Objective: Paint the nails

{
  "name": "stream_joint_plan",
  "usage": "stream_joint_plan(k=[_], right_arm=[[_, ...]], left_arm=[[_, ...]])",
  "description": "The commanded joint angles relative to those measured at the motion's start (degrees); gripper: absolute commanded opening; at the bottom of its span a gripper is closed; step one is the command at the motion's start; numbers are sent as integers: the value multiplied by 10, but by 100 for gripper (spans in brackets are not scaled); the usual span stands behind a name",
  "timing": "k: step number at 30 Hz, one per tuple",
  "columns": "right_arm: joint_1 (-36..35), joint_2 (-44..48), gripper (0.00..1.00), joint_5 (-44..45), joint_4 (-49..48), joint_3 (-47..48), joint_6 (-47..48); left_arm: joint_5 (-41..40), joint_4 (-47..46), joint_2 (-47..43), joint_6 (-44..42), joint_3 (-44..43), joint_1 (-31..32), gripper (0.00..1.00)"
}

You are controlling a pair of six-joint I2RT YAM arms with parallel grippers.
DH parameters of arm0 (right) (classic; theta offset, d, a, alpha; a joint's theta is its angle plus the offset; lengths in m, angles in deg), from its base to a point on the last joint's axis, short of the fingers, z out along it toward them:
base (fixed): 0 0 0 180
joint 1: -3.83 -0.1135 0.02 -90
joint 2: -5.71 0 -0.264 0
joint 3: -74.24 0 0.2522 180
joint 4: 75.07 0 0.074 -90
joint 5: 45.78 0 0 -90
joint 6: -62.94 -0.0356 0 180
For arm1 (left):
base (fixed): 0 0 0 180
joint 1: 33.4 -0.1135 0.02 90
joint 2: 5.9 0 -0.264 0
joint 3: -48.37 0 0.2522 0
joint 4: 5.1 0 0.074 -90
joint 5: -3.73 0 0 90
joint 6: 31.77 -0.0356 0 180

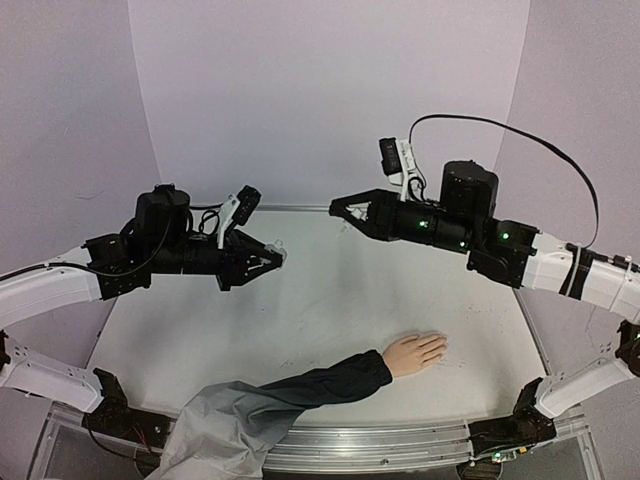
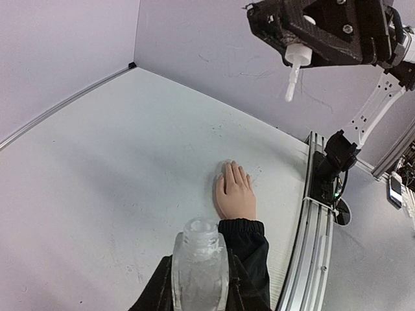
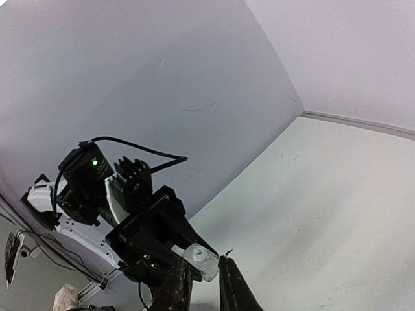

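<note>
- Clear bottle point(image 2: 200, 269) sits clamped in my left end effector point(image 1: 278, 258), jaws closed tight on it, raised above the counter point(image 1: 300, 310).
- My right end effector point(image 1: 336, 210) is pinched shut on a white brush cap point(image 2: 297, 58), its thin brush pointing down.
- Below both, the nails point(image 2: 231, 166) tip the mannequin hand point(image 2: 235, 194), lying palm down on the counter near its front rail.

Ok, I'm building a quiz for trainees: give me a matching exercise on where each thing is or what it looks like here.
Things:
1. clear bottle
2. white brush cap
3. mannequin hand
4. sleeve

Matches:
A. black near the hand
B. held in the right gripper
C. lying flat on the table
D. held in the left gripper

Pairs: 1-D, 2-B, 3-C, 4-A
</note>
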State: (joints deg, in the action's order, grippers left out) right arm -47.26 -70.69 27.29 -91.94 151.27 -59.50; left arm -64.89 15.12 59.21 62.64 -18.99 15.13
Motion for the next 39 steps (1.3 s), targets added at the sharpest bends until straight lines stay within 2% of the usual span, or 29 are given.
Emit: stream_joint_plan(k=[1,10,20,28,36,39], right_arm=[[18,45,0,108,56,-36,-33],[85,152,0,213,165,-211,-168],[114,259,0,357,250,-385,-340],[147,191,0,383,241,-393,-314],[241,129,0,316,132,-414,-240],[254,97,0,308,126,-406,-223]], left_arm=[[7,-28,-8,-15,-10,-1,0],[16,-27,-36,-21,-5,-1,0],[31,-21,-45,-35,2,-1,0],[36,-16,-45,-41,5,-1,0],[38,-16,-38,-41,0,-1,0],[37,-13,-39,-41,0,-1,0]])
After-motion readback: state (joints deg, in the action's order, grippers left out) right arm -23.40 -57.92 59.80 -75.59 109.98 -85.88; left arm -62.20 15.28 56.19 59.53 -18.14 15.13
